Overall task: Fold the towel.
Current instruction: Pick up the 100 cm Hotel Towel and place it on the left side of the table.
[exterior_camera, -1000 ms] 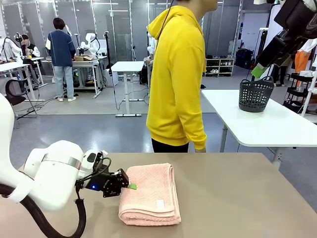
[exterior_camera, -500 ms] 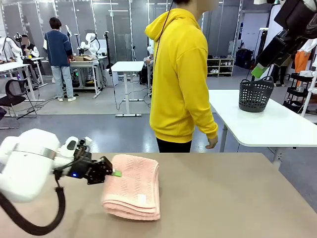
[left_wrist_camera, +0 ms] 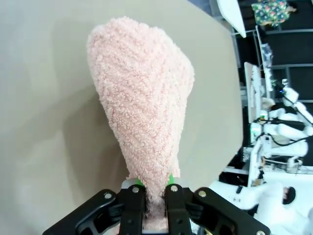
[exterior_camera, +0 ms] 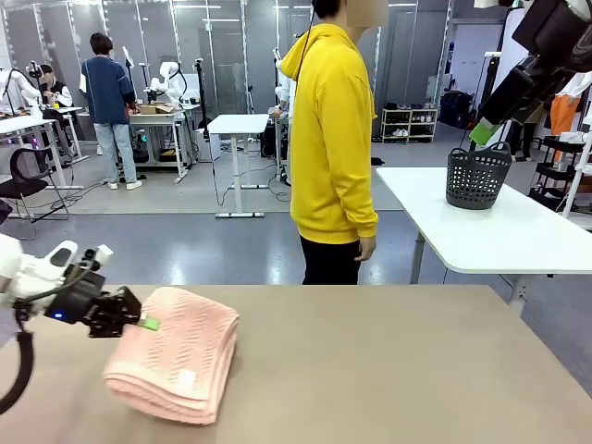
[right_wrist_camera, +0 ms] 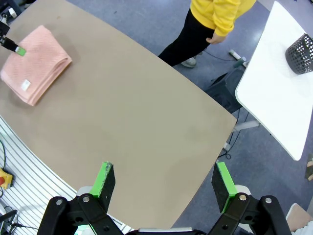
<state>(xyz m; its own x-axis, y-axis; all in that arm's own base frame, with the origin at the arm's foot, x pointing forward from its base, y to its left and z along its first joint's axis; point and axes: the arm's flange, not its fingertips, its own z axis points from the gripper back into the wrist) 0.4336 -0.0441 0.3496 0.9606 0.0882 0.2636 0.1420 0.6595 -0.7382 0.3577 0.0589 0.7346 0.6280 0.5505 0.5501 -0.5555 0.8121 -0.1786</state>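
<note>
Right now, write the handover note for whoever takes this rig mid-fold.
Left end effector: shut on the towel, pinching its edge, as the left wrist view confirms.
Right end effector: open, holding nothing, high above the table.
Towel: folded into a layered bundle, lying at the table's left near side.
Person: stands at the far side, hands off.
Left: let go, and check the fold is tidy.

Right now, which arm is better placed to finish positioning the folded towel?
Left. The left gripper is shut on the towel edge; the right gripper hangs open, high above the table.
</note>
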